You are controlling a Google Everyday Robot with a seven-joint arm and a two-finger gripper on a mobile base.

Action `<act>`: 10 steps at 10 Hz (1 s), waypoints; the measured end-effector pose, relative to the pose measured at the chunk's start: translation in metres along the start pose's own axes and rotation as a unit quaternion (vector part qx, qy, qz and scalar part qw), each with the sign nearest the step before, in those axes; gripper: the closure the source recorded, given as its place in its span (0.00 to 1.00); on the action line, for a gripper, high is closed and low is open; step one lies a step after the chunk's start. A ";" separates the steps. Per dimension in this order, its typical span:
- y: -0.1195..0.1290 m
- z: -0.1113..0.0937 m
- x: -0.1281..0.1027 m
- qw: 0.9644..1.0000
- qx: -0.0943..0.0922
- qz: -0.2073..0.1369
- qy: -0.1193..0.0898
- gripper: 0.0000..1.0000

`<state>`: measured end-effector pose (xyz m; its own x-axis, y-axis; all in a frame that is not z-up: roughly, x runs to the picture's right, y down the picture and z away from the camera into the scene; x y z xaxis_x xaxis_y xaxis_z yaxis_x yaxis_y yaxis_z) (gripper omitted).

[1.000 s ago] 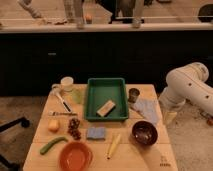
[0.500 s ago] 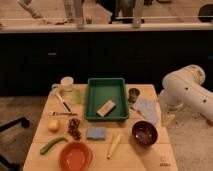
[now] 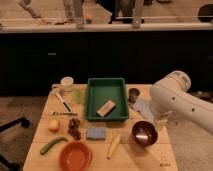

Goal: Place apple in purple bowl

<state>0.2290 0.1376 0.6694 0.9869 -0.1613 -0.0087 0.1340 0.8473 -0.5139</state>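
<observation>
1. Apple (image 3: 54,125): small, yellow-orange, sitting on the left side of the table (image 3: 132,157), near its left edge.
2. Green vegetable (image 3: 52,145): lying at an angle in front of the apple.
3. Cup (image 3: 66,83): white, standing at the back left.
4. Grapes (image 3: 75,128): dark bunch, lying just right of the apple.
5. Orange bowl (image 3: 76,156): sitting at the front edge, in front of the grapes.
6. Sponge (image 3: 96,133): blue, lying in front of the tray.
7. Tray (image 3: 102,92): green, sitting at centre back, holding a tan block (image 3: 106,108).
8. Banana (image 3: 113,146): lying between the two bowls.
9. Can (image 3: 133,94): standing just right of the tray.
10. Purple bowl (image 3: 140,131): glossy, sitting at the front right, well apart from the apple.
11. Arm (image 3: 175,95): white, reaching in from the right over the table's right edge.
12. Gripper (image 3: 161,123): hanging just right of the purple bowl, jaws standing wide, holding nothing.
</observation>
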 end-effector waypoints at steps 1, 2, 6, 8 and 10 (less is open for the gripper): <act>0.002 0.001 -0.011 1.000 -0.003 -0.009 0.000 0.20; 0.003 0.002 -0.021 1.000 -0.005 -0.019 -0.004 0.20; 0.008 0.008 -0.070 0.997 -0.021 -0.072 -0.007 0.20; 0.011 0.011 -0.091 0.995 -0.023 -0.099 0.000 0.20; 0.012 0.012 -0.100 0.993 -0.019 -0.113 0.008 0.20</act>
<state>0.1330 0.1696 0.6741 0.9302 -0.3540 0.0970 0.3485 0.7685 -0.5367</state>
